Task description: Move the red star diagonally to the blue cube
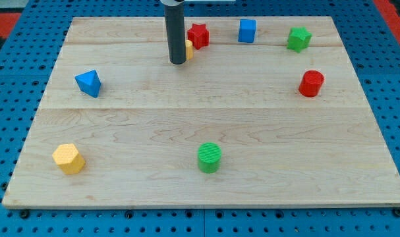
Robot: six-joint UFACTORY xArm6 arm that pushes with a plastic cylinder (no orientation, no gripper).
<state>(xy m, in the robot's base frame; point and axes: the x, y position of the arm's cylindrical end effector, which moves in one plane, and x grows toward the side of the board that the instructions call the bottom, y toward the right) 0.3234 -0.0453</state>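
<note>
The red star (199, 35) lies near the view's top, a little left of the blue cube (247, 30). My tip (178, 62) rests on the board just left of and below the red star. A small yellow block (188, 49) is mostly hidden behind the rod, between the rod and the red star; its shape cannot be made out. The rod rises from the tip to the view's top edge.
A green star-like block (298, 39) sits at the top right, a red cylinder (311, 83) at the right. A blue triangular block (89, 83) is at the left, a yellow hexagonal block (68, 158) at the bottom left, a green cylinder (209, 157) at the bottom middle. The wooden board (200, 191) has edges all round.
</note>
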